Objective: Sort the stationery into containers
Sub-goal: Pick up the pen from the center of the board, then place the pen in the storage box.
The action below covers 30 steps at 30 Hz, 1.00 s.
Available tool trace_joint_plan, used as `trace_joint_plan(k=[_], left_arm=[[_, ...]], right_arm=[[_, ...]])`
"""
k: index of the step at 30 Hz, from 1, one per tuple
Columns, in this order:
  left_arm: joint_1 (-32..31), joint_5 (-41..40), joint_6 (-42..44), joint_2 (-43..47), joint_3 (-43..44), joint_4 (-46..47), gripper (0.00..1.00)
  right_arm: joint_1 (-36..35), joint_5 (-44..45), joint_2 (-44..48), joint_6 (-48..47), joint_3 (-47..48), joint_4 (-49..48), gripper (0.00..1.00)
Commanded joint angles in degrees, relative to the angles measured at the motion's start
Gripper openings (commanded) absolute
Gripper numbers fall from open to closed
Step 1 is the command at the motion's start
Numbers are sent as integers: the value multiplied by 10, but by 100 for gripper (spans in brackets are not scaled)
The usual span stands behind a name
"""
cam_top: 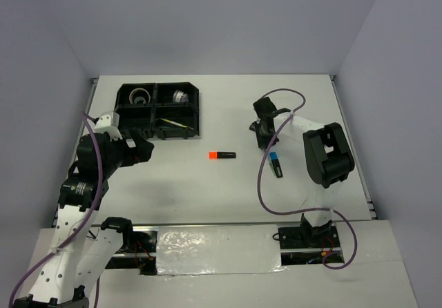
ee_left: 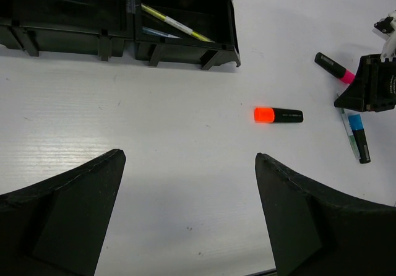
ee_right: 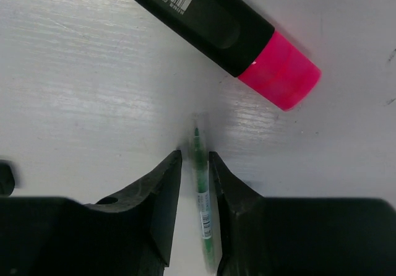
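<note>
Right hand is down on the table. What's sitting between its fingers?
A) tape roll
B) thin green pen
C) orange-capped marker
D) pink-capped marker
B: in the right wrist view the thin green pen lies between the fingers of the right hand, while the pink-capped marker lies beyond the fingertips, apart from them.
</note>
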<state>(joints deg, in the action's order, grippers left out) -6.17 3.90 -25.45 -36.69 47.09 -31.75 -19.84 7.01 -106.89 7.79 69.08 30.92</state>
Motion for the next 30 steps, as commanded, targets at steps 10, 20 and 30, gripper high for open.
trace_joint_plan(k=[10, 20, 30], left_arm=[[-3, -2, 8, 7, -1, 20, 99], [-4, -3, 8, 7, -2, 21, 99], [-6, 0, 11, 6, -3, 24, 99]], right_arm=[[-65, -230, 82, 6, -28, -93, 2], [-172, -287, -1, -144, 272, -93, 0], [-224, -260, -142, -197, 465, -252, 0]])
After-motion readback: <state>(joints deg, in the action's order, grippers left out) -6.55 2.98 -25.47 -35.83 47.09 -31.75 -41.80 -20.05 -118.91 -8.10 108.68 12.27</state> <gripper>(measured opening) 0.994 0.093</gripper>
